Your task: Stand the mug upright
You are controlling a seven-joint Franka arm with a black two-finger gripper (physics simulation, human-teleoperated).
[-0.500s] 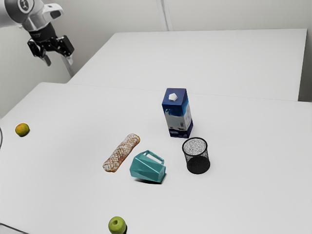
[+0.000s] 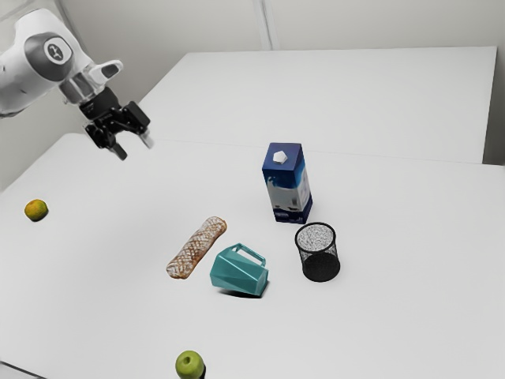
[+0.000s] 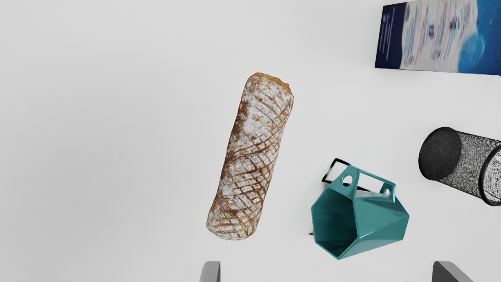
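"Teal mug (image 2: 239,274), quick, where?"

"On its side at my clock's centre, twelve at the exterior view's top. Loaf (image 2: 197,247) at ten, carton (image 2: 289,189) at one, mesh cup (image 2: 319,254) between two and three, apple (image 2: 189,365) at seven. Mouth (image 3: 335,223) faces the loaf, handle (image 3: 353,174) raised."

"Changed?"

"Only my arm (image 2: 49,59). Since the last frame the gripper (image 2: 133,147) has come in, headed between four and five. It's now near eleven from the mug, above the table (image 2: 394,332), well apart. Mug hasn't budged."

"Tool?"

"Fingers wide, nothing between them."

"Meaning?"

"Approach, I'd say; task barely begun. Next I'd keep closing in, line up across the body, grip, then tip it mouth-up. Risks: clipping the loaf, or a sloppy pinch rolling the mug. Logged, next."
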